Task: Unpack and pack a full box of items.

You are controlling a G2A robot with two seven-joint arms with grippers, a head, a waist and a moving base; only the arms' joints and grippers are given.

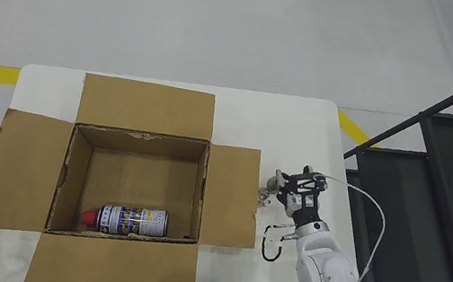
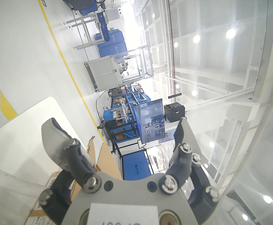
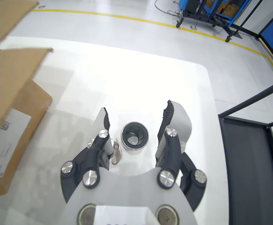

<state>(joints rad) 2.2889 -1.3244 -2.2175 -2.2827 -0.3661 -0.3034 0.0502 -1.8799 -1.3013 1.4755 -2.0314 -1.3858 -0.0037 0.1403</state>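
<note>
From above, you see the spray can (image 1: 129, 219) lying in the open cardboard box (image 1: 148, 109). Left wrist: your left gripper (image 2: 116, 123) hangs spread, empty. Right wrist: your right gripper (image 3: 136, 110), spread, straddles the flanged bearing (image 3: 134, 136) on the table (image 3: 136, 70); closing may snag its flange and tip it.

- Your right arm (image 1: 321, 276) is coming in from the near right of the scene, its white links slanting toward the far left.
- Your right wrist is aiming the right gripper (image 3: 136, 119) nearly level, just right of the scene's middle.
- You are holding that gripper's jaws well apart, with the dark ribbed pads (image 3: 165, 119) facing each other.
- Your left gripper (image 2: 117, 125) is tilting upward and outward, away from the work surface.
- You are holding its jaws spread wide, with nothing between them.
</note>
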